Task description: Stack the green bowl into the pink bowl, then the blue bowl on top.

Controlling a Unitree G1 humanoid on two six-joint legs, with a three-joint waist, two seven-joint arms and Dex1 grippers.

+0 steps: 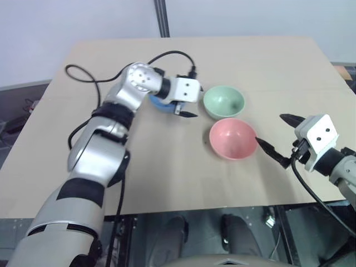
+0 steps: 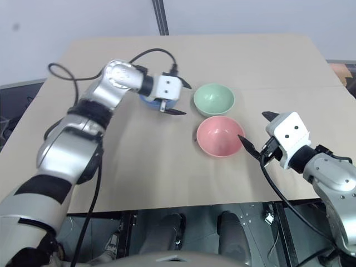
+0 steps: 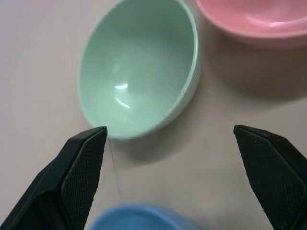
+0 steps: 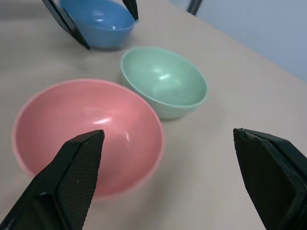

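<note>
Three same-sized bowls sit apart on the tan table (image 1: 167, 172). The green bowl (image 1: 223, 101) is upright at the middle, and the pink bowl (image 1: 232, 138) stands just in front of it, both empty. The blue bowl (image 1: 160, 104) lies to their left, partly hidden under my left wrist. My left gripper (image 1: 194, 101) hangs open over the blue bowl's right rim, pointing toward the green bowl (image 3: 136, 72), holding nothing. My right gripper (image 1: 278, 133) is open and empty, a short way right of the pink bowl (image 4: 86, 129).
A black cable (image 1: 89, 78) loops from my left arm over the table's far left part. A dark pole (image 1: 162, 18) rises behind the far edge. The table's front edge (image 1: 222, 207) runs well below the pink bowl.
</note>
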